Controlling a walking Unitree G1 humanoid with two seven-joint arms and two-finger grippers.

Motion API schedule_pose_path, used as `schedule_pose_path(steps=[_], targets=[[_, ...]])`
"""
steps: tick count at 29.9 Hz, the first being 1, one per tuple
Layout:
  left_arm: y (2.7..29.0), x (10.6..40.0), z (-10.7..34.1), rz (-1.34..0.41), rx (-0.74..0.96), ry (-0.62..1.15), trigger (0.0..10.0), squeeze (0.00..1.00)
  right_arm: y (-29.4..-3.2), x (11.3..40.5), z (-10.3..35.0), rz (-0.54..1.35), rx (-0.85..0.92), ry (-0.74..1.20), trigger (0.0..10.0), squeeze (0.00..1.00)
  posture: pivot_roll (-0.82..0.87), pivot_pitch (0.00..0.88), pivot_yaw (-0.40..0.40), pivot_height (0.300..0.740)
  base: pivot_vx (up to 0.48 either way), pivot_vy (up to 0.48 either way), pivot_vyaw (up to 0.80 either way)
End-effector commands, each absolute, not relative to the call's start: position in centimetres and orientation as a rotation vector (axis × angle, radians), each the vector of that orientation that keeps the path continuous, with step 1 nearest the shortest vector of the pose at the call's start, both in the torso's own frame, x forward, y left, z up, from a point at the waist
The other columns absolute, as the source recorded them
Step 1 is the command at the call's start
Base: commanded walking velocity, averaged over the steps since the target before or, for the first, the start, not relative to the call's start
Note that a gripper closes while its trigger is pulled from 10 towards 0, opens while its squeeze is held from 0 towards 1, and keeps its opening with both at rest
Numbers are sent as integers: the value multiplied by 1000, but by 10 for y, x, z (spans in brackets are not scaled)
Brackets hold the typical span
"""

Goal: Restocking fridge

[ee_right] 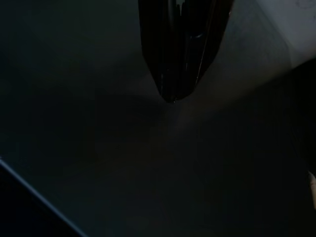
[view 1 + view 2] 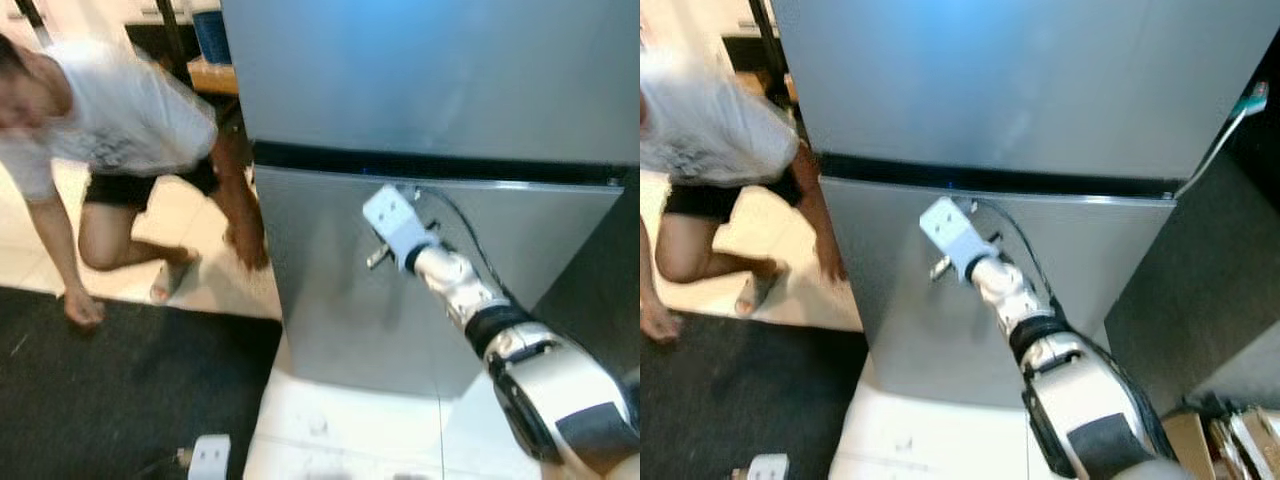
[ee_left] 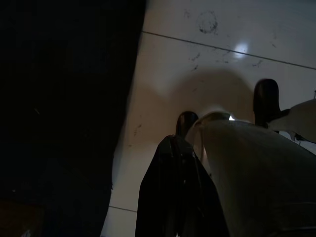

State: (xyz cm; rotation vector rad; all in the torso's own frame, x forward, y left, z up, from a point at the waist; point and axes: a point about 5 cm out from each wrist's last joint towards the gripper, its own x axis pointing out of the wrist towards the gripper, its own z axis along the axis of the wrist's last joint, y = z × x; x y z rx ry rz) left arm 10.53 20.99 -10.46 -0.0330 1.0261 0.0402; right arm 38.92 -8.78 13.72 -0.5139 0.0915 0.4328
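Fridge (image 2: pixel 430 90) doors are standing shut before me; my right gripper (image 1: pixel 173 94) is pressing near the seam, fingers closed together, holding nothing (left one hanging idle). Slipping off is likely, and a person (image 2: pixel 110 130) is bending close.

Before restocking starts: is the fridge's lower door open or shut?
Shut. The lower door sits flush under the upper door; no interior shows. The right pincer is at its front.

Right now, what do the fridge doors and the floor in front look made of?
Fridge doors: brushed or painted sheet metal, probably; grey, with soft blurred reflections. Floor: glossy white tile, going by its grout lines and shine. Dark mat: matte and speckled, possibly carpet or rubber.
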Motion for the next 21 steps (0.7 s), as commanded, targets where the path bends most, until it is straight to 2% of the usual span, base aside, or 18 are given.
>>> schedule_pose_path(steps=[1,9,16,18,19,21], targets=[[215,65,-114,42,-25,1164,10000,0,-94,393,142,377,-510,101,10000,0,-1,130,-50,740,0,0,0],[223,59,-112,46,-11,1160,10000,0,-106,402,159,271,-476,70,10000,0,14,159,-43,740,0,0,0],[225,65,-111,48,-6,1142,10000,0,-105,397,148,321,-400,102,10000,0,10,152,-41,740,0,0,0],[223,72,-110,35,-5,1133,10000,0,-98,364,84,555,-382,330,10000,0,-19,115,-37,740,0,0,0],[223,72,-110,35,-5,1133,10000,0,-98,364,84,555,-382,330,10000,0,-19,115,-37,740,0,0,0],[220,77,-110,27,-7,1132,10000,0,-104,329,34,674,-416,506,10000,0,-26,100,-39,740,0,0,0]])
